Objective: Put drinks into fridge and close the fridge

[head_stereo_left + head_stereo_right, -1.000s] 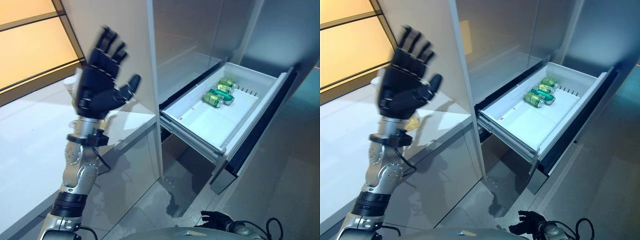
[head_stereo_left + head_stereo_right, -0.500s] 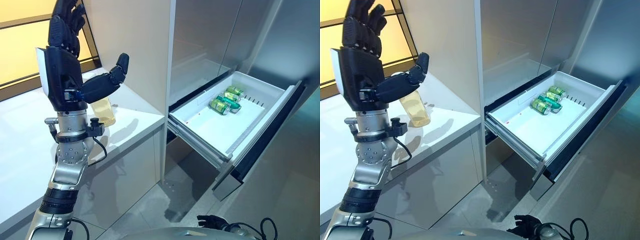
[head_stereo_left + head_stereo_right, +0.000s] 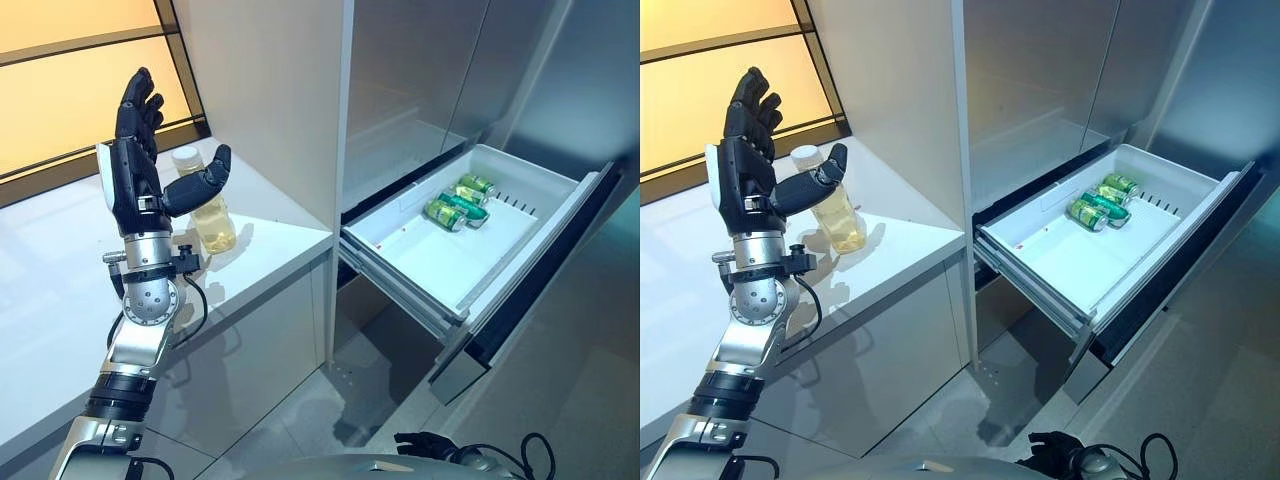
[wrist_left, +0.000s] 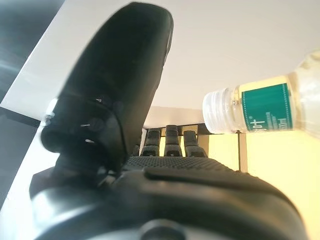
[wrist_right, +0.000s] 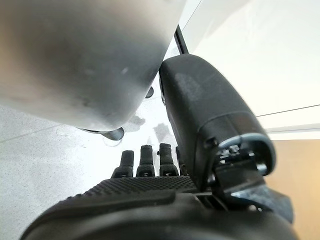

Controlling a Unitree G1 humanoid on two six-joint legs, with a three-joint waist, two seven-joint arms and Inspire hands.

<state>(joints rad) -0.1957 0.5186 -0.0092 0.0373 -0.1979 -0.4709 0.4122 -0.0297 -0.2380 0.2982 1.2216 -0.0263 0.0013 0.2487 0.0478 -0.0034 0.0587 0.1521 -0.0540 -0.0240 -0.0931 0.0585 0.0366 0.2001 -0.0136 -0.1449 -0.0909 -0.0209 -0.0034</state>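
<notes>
A clear bottle of yellowish drink (image 3: 211,213) with a white cap stands on the white counter (image 3: 60,290) by the wall. My left hand (image 3: 135,180) is raised just left of it, open, fingers straight up and thumb reaching toward the bottle without touching it. The bottle's cap and green label show past the thumb in the left wrist view (image 4: 250,112). The fridge drawer (image 3: 430,262) is pulled out at the right, with green cans (image 3: 458,203) lying at its far end. My right hand (image 3: 425,442) hangs low at the bottom, open and empty.
A tall pale cabinet panel (image 3: 270,100) stands between the counter and the fridge (image 3: 420,90). The drawer's dark front (image 3: 520,300) juts out over the grey floor (image 3: 330,400). A window with an orange glow (image 3: 70,80) lies behind the counter.
The camera has shifted. My left hand has moved away from the camera, now standing beside the bottle. The drawer and cans have not moved.
</notes>
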